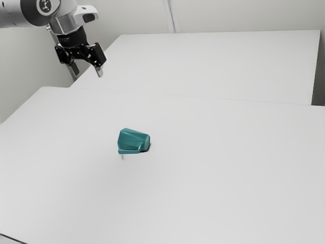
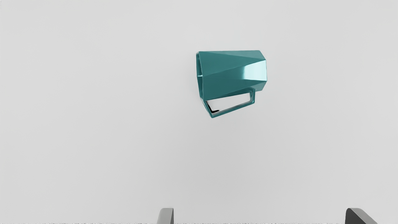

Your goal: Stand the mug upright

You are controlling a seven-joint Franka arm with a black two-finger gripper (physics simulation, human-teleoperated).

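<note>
At the exterior view's left, the arm [image 1: 63, 23] reaches in from above, carrying the black gripper [image 1: 88, 72] well up over the far side of the white table [image 1: 213, 178]. Its fingers [image 2: 166, 216] stand spread wide apart, with nothing held between them. Clearance from the mug is evident: the two are well apart.

Further to the right, the teal mug [image 1: 133, 141] is found lying on its side on the tabletop. Its open mouth [image 2: 199, 76] faces the exterior view's left, and its narrower base [image 1: 146, 143] faces the right. The handle [image 2: 233, 109] juts from the side nearer the exterior camera. The required upright stance is not met.

Assessment: the step in hand is judged to be the approach, with a grasp and the righting both outstanding. The next move calls for bringing the gripper across and down to the mug, fingers kept apart and lined up to straddle the body or take the handle. Whichever is chosen, the hold should leave room to tip the mouth upward and seat the base flat. Risk noted: the faceted, tapering sides could let the mug roll or slip if it is pinched off-centre.
</note>
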